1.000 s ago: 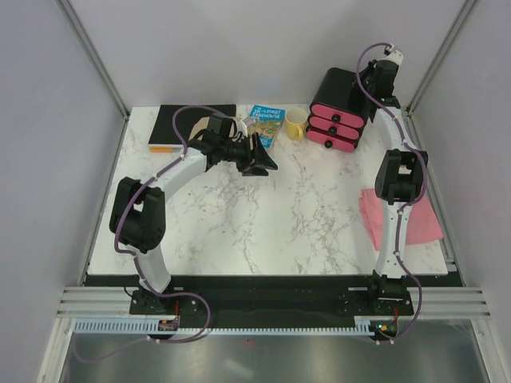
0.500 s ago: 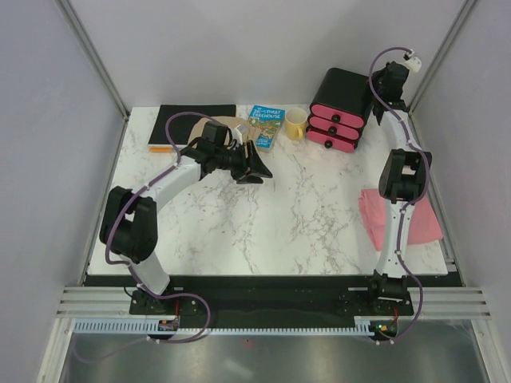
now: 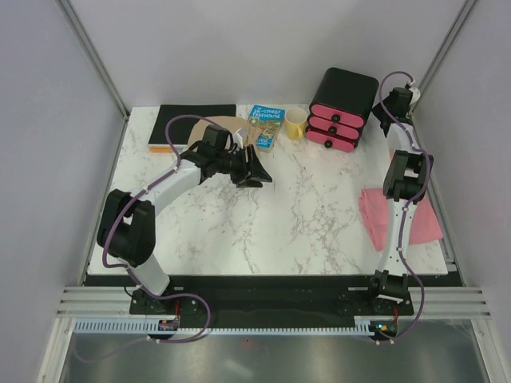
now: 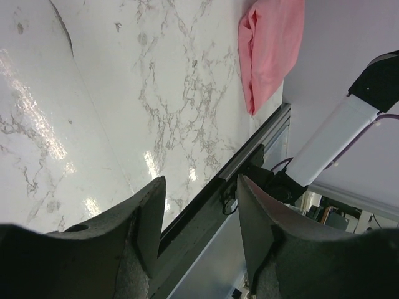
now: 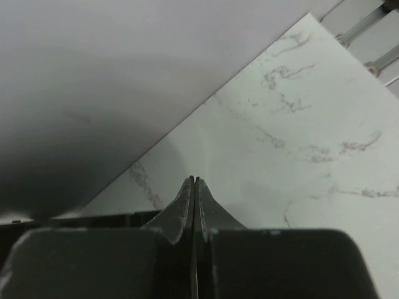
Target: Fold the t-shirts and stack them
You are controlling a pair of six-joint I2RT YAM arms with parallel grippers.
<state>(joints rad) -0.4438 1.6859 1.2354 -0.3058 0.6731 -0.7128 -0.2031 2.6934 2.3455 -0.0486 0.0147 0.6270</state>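
1. Left arm: over the last second its elbow has swung out to the left. The left claw (image 3: 255, 169) has drawn back a little toward the near side, off the blue book (image 3: 266, 124).
2. Left claw state: fingers about half open, nothing between them. The left wrist view shows bare worktop (image 4: 93, 93) and the pink t-shirt beyond the claw.
3. Right arm: it has swung away from the pink-and-black drawer box (image 3: 343, 108) into the far right corner. The right claw (image 5: 194, 187) is pressed fully shut with nothing in it and looks down at bare marble.
4. Tan t-shirt (image 3: 229, 124): unmoved at the far edge of the worktop, just behind the left arm and largely hidden by it. Its state of folding cannot be told.
5. Pink t-shirt (image 3: 419, 219): unmoved at the right edge of the worktop, lying as a compact patch under the right arm. It also shows in the left wrist view (image 4: 268, 50).
6. Assessment: only the arms have shifted. Neither shirt is gripped, and the two lie well apart, so stacking is not yet done. The left claw, half open and near the tan shirt, looks the likelier to act first.
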